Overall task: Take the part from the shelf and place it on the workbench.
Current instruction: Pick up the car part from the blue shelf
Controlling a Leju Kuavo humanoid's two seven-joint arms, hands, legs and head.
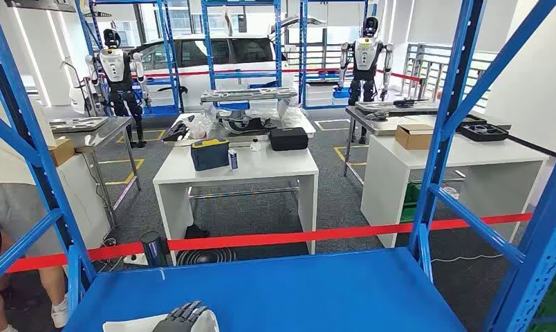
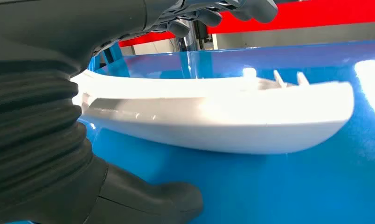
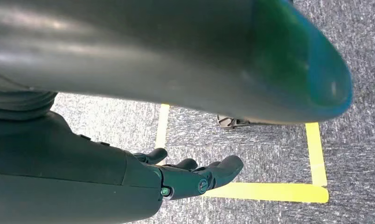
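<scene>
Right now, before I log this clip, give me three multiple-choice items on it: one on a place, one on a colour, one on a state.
1. Where does the white part lie?
A. on the blue shelf
B. on the white table
C. on the floor

2. What colour is the tape stretched beyond the shelf?
A. yellow
B. red
C. green

3. How is the left hand placed?
A. hanging beside the leg
B. lifting the part clear
C. around the part, fingers above it and thumb below

Answers: 1 A, the left wrist view shows the part resting on the blue surface. 2 B, the red tape crosses the head view. 3 C, the part sits between fingers and thumb, still on the shelf.
</scene>
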